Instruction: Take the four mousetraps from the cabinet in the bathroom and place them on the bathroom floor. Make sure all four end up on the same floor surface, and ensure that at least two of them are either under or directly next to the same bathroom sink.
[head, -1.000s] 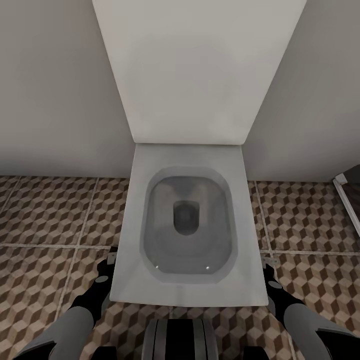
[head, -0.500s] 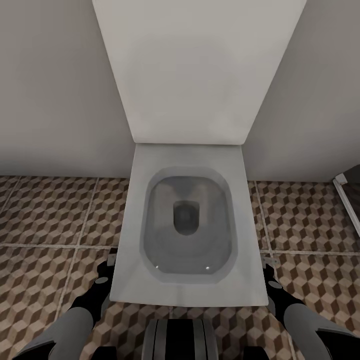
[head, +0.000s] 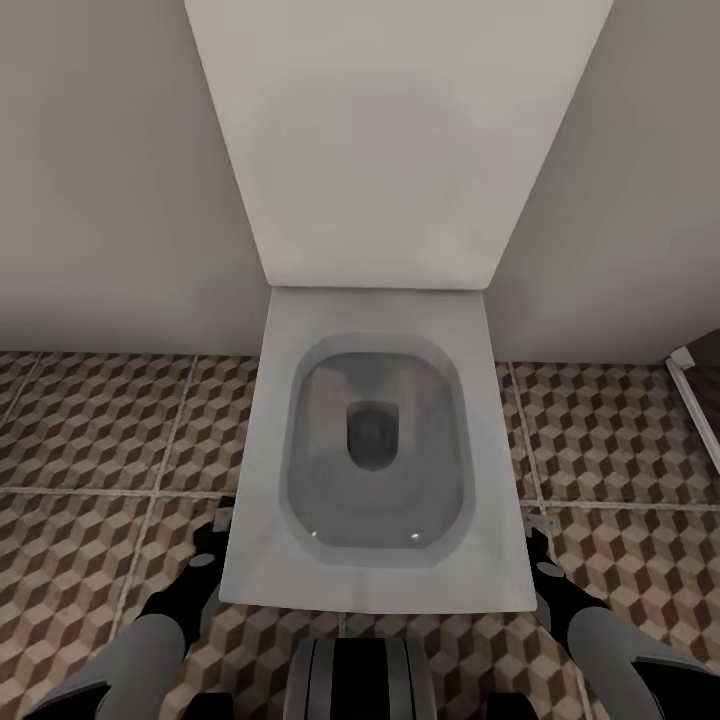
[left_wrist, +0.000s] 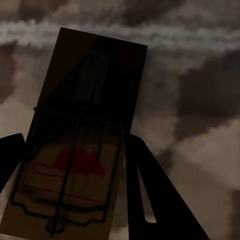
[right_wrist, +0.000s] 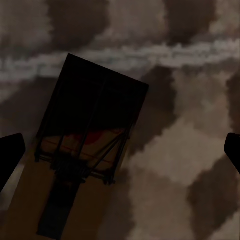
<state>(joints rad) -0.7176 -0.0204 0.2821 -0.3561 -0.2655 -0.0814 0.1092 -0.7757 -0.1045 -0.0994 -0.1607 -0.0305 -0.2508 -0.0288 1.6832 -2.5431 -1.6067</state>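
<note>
In the left wrist view a wooden mousetrap (left_wrist: 80, 150) with dark wire and a red mark sits between the two dark fingers of my left gripper (left_wrist: 75, 137), which is shut on it, close above the bathroom floor (left_wrist: 200, 100). The right wrist view has a second mousetrap (right_wrist: 85, 150) lying low over the patterned tiles, while the fingers of my right gripper (right_wrist: 122, 140) stand wide apart at either side. From the head view, my left gripper (head: 218, 520) and right gripper (head: 540, 525) hang low on either side of a toilet. The cabinet and the bathroom sink are out of view.
A white toilet (head: 375, 580) with its lid raised stands straight ahead against the grey wall (head: 100, 200), between my two arms. Cube-patterned floor tiles (head: 90, 430) spread to both sides. A white-edged dark frame (head: 695, 390) shows at the right edge.
</note>
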